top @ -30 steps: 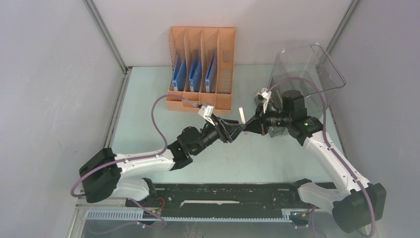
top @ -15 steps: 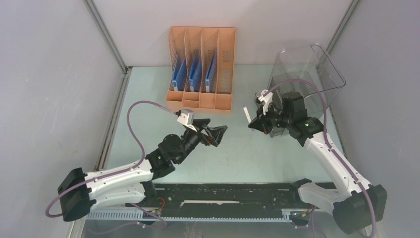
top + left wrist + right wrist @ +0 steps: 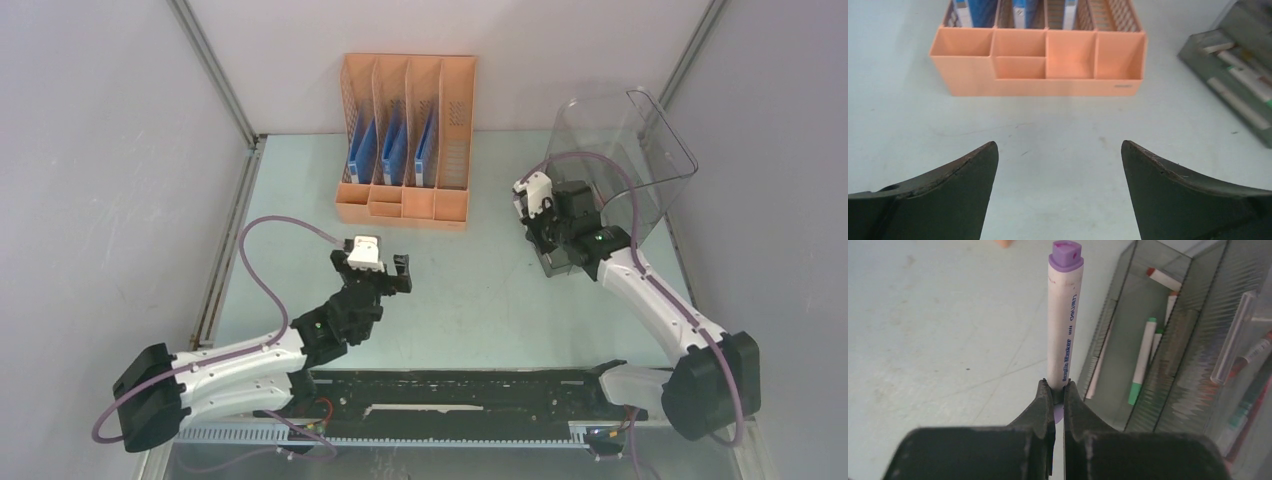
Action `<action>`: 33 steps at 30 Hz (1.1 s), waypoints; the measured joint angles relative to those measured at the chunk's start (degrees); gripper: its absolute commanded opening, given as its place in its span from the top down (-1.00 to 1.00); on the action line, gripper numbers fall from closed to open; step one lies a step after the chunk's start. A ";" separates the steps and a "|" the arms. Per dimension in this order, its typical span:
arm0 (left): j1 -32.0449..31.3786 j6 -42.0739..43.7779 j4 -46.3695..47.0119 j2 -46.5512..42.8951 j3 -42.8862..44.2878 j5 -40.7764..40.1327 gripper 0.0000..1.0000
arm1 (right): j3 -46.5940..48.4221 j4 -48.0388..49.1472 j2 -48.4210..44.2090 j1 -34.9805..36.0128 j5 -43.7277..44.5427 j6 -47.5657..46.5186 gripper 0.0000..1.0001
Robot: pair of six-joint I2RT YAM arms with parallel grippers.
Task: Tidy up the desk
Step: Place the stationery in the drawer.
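Plainly: a marker pinched on the right, the left tool spread wide

The large flat pale mint-green desk (image 3: 480, 300) fills the middle of the top view, with grey walls around it and a black rail along its lower edge. At the upper right of that view stands the clear smoky plastic drawer bin (image 3: 640, 140). At the upper centre is the orange four-slot plastic file rack (image 3: 405, 140), with blue folders (image 3: 362, 150) upright in its three left slots.

The left gripper (image 3: 1059, 146) hangs over bare desk at the lower centre-left of the top view. Its two dark fingers are spread wide with nothing between them, and they face the rack's low front compartments, which lie across the top of the left wrist view. The right gripper (image 3: 1058, 387) sits at the right of the top view, just in front of the bin. Its fingers are pressed onto the lower end of a white cylindrical marker with a purple cap (image 3: 1064, 315), which runs up the centre of the right wrist view.

To the right of the marker in that view, a grey see-through tray with ribbed dividers (image 3: 1168, 330) holds several smaller white pens with green and red ends (image 3: 1143, 355).
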 measured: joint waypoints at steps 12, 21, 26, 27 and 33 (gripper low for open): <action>0.00 1.99 0.39 1.95 -2.14 -5.90 -0.98 | 0.00 4.37 8.37 2.08 17.09 0.46 0.90; 0.00 1.99 0.83 1.92 -2.78 -6.82 -0.98 | 0.00 6.19 11.41 2.10 22.93 0.48 0.85; 0.00 1.99 0.83 1.95 -2.78 -7.10 -0.98 | 0.00 6.82 12.72 2.08 24.52 0.44 0.83; 0.00 1.99 0.83 1.95 -2.78 -7.15 -0.98 | 0.00 6.88 12.90 2.08 24.79 0.44 0.82; 0.02 1.97 0.83 1.95 -2.78 -7.17 -0.98 | 0.00 7.30 13.94 1.99 26.23 0.39 0.75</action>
